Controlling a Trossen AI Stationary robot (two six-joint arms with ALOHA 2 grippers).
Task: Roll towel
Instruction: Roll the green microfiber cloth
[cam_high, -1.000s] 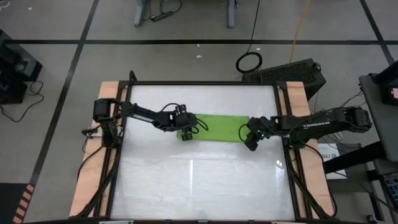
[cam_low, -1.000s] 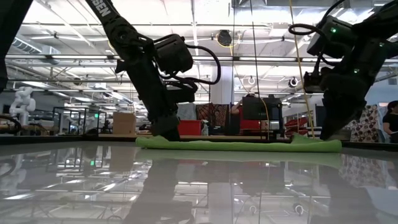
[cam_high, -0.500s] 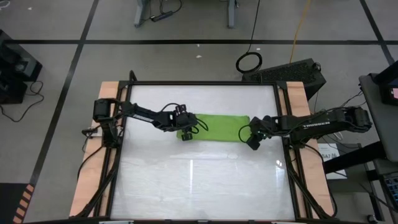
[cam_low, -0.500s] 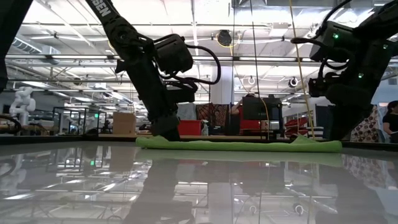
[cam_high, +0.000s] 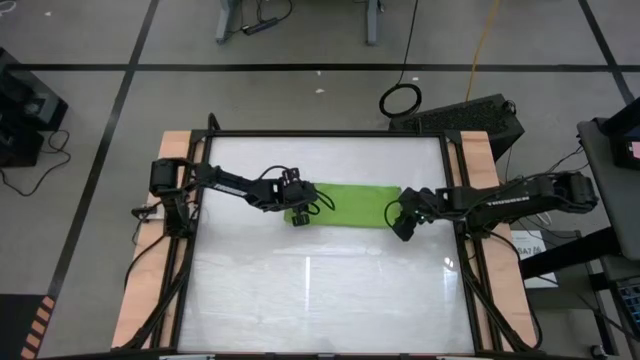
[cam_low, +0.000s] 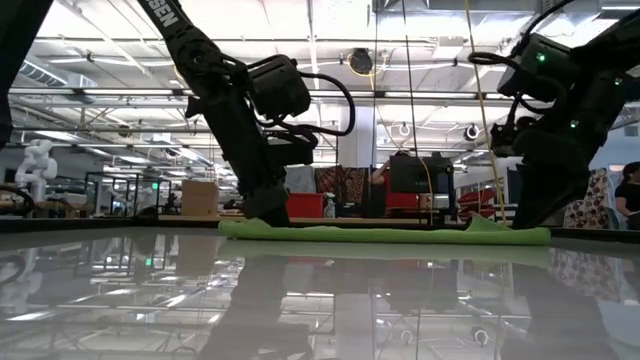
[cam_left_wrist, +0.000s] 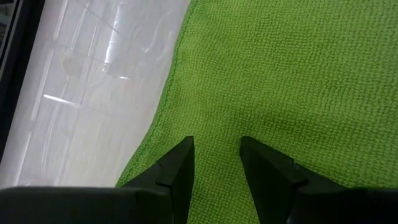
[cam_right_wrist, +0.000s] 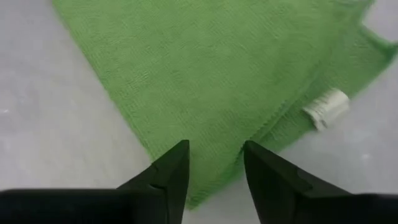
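towel (cam_high: 348, 205) — long axis left-to-right

My high camera looks straight down on the glossy white counter (cam_high: 320, 280); my low one sits level at its surface; both wrist cameras hover close over the lime-green soft towel (cam_left_wrist: 280, 74), which all views share.

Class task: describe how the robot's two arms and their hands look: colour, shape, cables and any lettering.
Both arms are black and jointed, with white lettering on the links and looping black cables. The left hand and the right hand each end in two dark, wedge-shaped fingers.
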